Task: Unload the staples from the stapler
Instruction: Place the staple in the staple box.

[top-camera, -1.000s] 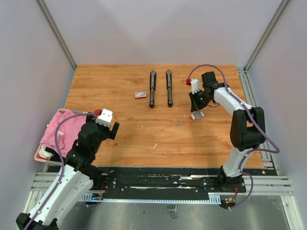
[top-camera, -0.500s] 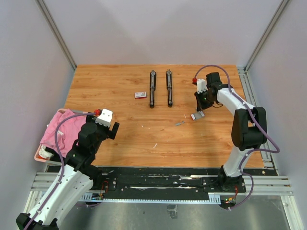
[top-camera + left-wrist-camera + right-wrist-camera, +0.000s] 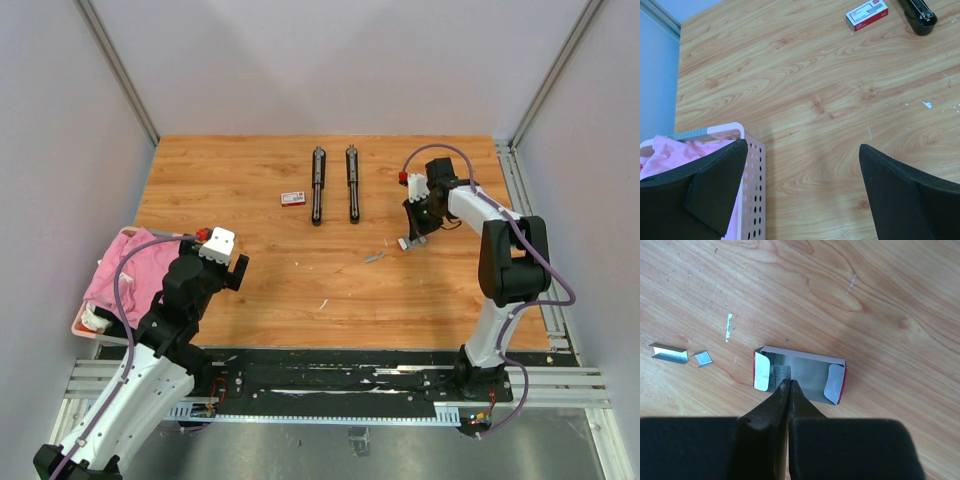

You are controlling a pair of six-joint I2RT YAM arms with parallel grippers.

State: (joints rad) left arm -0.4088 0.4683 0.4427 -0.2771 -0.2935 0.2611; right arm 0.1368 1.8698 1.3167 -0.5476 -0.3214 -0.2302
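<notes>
Two long black staplers [image 3: 317, 186] [image 3: 352, 184] lie side by side at the back middle of the table. My right gripper [image 3: 789, 384] is shut, its tips right over an open red-and-white cardboard tray [image 3: 812, 371]; a short clump of staples [image 3: 782, 372] is held at the fingertips. Two loose staple bits [image 3: 669, 354] [image 3: 703, 358] lie left of the tray. In the top view the right gripper [image 3: 413, 222] hangs over that tray [image 3: 411, 241], with a staple strip [image 3: 374, 257] nearby. My left gripper [image 3: 802, 170] is open over bare wood at the near left.
A shut red-and-white staple box [image 3: 868, 15] lies left of the staplers, one stapler's end [image 3: 918, 12] beside it. A pink perforated basket [image 3: 754, 175] holding pink cloth [image 3: 667, 150] sits at the table's left edge under my left finger. Small silvery flecks dot the wood.
The right wrist has shifted a little to the right and turned above the open tray, staying shut. The left arm has not moved.
</notes>
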